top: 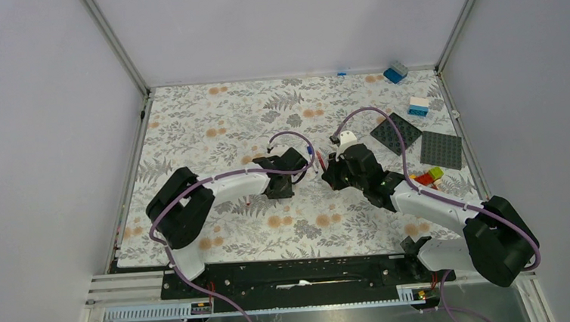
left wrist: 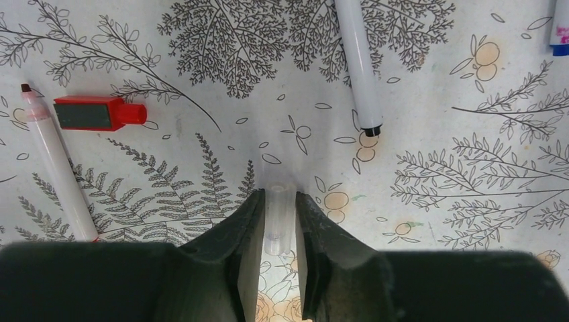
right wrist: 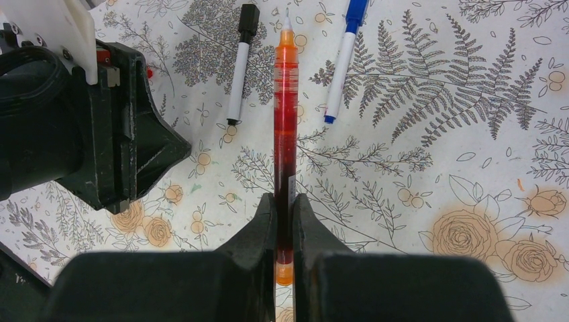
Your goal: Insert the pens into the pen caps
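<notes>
2 grippers: I see both over the middle of the floral mat (top: pixel 211 128), tips facing each other, close but apart.
L gripper (left wrist: pixel 280 196): fingers pinching a clear cap (left wrist: pixel 278 228) btw the pads; cap lies along the fingers, its far end poking just past the tips.
R gripper (right wrist: pixel 285 198): just right of L gripper in the top cam; fingers pressed tight on the red pen (right wrist: pixel 285 114) near its back end, barrel running straight out past the tips, pale tip pointing away.
Red pen vs L gripper: off to its right side, not touching it; tip is not in the clear cap.
Red cap (left wrist: pixel 97 113): flat on the mat, ahead-left of L gripper in its wrist cam, dark clip side up.
Uncapped white pen (left wrist: pixel 57 168): left of L gripper, just beside the red cap; bare dark tip at its far end; touching the cap or not, I can't tell.
Black pen (right wrist: pixel 238 67): flat on the mat ahead-right of L gripper, small black end nearest it, wide black cap on the far end.
Blue pen (right wrist: pixel 342 57): further right of L gripper than the black pen, approx parallel w/ it, flat on the mat.
Toy bricks (top: pixel 395 71), dark baseplates (top: pixel 396 133): well right of L gripper, by the mat's right edge.
</notes>
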`<state>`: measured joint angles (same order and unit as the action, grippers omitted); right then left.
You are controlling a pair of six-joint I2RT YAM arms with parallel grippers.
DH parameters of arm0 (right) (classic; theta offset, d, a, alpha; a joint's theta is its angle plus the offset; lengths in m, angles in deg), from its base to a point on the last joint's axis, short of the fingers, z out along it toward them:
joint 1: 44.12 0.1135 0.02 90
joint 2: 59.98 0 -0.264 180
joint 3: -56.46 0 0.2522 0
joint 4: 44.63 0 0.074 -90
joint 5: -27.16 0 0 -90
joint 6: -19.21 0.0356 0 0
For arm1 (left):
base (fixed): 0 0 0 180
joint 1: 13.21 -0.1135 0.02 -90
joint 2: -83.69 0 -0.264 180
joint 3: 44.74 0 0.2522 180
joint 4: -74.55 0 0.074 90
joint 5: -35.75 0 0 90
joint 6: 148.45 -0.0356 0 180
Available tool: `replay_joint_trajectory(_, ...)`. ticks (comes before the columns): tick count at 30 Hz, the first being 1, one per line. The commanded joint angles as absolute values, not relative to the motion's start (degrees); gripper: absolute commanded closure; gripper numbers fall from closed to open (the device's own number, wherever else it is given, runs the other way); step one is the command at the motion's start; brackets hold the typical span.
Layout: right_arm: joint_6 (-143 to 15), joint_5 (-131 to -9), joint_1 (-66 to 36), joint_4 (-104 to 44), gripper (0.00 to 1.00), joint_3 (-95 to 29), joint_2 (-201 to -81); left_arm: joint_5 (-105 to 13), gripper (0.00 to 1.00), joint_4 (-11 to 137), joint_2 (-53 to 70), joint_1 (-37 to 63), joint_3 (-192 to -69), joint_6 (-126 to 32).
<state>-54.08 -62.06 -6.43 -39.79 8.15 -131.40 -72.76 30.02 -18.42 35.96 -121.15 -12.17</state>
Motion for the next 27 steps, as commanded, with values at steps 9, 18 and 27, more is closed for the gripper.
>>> replay_joint_trajectory(9,-54.2,-62.57,-6.97,-42.03,1.0,6.82,-131.28,-71.97,0.72,27.22,-21.22,36.16,-123.66,-14.55)
replay_joint_trajectory(18,-54.11,-62.67,-7.12,-42.03,1.0,6.82,-131.31,-73.12,1.0,27.3,-21.14,36.18,-122.34,-13.94)
replay_joint_trajectory(27,-54.02,-62.54,-7.12,-42.12,1.0,7.14,-130.84,-76.17,1.0,35.14,-10.0,35.91,-116.59,-13.64)
